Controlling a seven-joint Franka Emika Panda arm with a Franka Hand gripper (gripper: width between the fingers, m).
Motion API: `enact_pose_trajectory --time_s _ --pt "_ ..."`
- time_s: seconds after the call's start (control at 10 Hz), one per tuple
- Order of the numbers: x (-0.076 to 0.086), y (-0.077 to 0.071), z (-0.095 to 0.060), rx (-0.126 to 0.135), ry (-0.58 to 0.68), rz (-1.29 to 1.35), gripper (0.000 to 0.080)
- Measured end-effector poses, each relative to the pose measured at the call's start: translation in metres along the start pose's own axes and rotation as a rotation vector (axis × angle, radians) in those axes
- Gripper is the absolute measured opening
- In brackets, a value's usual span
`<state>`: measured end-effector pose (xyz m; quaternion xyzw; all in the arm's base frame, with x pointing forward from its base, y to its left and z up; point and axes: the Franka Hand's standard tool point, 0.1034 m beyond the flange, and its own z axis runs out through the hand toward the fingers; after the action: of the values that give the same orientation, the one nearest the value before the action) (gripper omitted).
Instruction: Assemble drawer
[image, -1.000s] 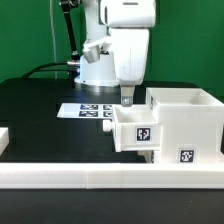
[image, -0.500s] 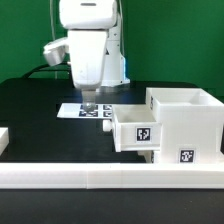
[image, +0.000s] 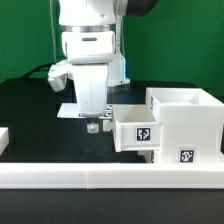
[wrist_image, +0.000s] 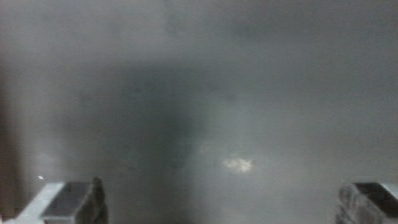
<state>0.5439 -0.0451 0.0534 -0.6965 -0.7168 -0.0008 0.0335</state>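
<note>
One large housing (image: 185, 122) of matte white plastic dominated the exterior view's right, a cube-like box with thick flat walls, square corners and an open top. A black-and-white square tag (image: 186, 155) was seen low on its front face. A smaller shallow tray (image: 134, 127) of the same white plastic was set into the housing's side towards the exterior view's left, partly pushed in and projecting from it; its front carried a similar tag (image: 143, 130). Both pieces were placed on the dark, dull surface (image: 35, 110), just behind a long low white border bar (image: 100, 178) that ran across the foreground.

The arm's bulky white wrist (image: 88, 70), smooth and boxy, was held upright to the exterior view's left of the tray, close to it but not touching. Below it the fingers (image: 96, 126) were seen as a short pale-tipped stub well above the surface, the hand above them partly covering the flat white marker board (image: 70, 112). In the wrist view only blurred grey surface was shown between them, with one grey fingertip (wrist_image: 68, 202) at each lower corner; they were thus spread wide and nothing was held.
</note>
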Motion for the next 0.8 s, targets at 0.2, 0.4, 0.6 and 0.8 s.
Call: enact_pose_trajectory --time_s 0.2,0.4,0.6,0.8 --pt "0.010 0.001 0.002 0.003 0.005 0.017 0.0648" --pt "0.027 0.004 0.002 0.002 0.009 0.037 0.0648" --pt "0.046 0.004 0.004 0.006 0.019 0.038 0.0648" --pt "0.063 0.002 0.008 0.014 0.027 0.035 0.0648"
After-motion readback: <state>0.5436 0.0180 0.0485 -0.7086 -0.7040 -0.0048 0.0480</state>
